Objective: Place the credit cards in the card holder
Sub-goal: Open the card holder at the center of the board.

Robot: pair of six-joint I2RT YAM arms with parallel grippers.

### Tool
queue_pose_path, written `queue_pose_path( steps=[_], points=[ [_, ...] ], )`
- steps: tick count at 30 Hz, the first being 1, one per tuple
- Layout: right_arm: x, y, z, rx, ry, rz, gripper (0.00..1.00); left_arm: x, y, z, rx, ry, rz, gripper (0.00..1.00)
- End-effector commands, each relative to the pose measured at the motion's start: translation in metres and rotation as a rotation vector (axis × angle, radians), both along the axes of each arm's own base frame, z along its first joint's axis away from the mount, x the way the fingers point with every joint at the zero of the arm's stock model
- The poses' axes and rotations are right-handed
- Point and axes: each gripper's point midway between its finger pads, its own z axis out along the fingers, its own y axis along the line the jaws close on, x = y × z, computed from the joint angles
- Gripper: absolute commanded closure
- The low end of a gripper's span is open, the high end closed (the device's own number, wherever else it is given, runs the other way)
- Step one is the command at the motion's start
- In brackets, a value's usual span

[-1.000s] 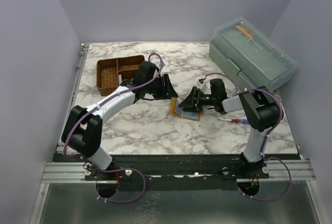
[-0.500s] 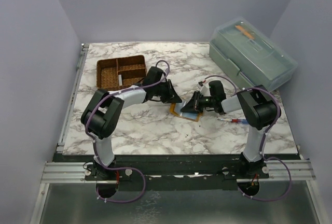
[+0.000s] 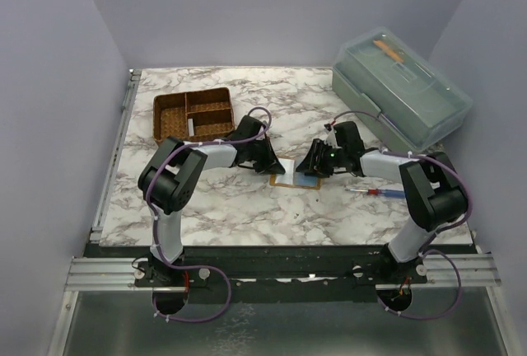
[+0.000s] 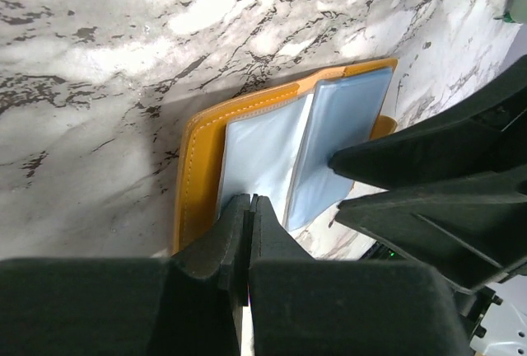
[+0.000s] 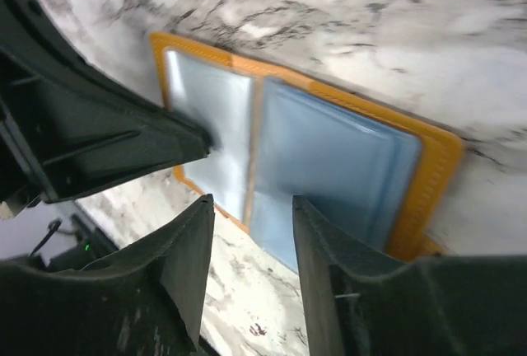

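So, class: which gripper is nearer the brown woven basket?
Left. The left gripper is at the card holder edge facing the basket; the right gripper is over its opposite side, farther off.

We see a marble table (image 3: pixel 239 199): open card holder (image 3: pixel 295 180) mid-table, woven divided basket (image 3: pixel 193 114) back left, lidded translucent box (image 3: pixel 403 92) back right, small red-and-blue tool (image 3: pixel 377 193) near the holder.
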Motion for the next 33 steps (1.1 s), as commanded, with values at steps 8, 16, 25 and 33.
queue_pose_path(
  steps=[8,16,25,33],
  points=[
    [-0.026,-0.091,-0.049,-0.452,0.123,-0.277,0.49,-0.014,0.030,-0.032,0.153,0.029,0.022,1.00],
    [-0.037,-0.148,-0.049,-0.606,0.212,-0.522,0.53,-0.013,0.028,-0.029,0.146,0.023,0.015,1.00],
    [-0.038,-0.183,-0.024,-0.711,0.159,-0.596,0.75,-0.015,0.022,-0.027,0.121,0.038,-0.005,1.00],
    [0.002,-0.080,0.076,-0.443,-0.249,-0.154,0.45,-0.012,0.018,-0.020,0.102,0.038,-0.006,1.00]
  ],
)
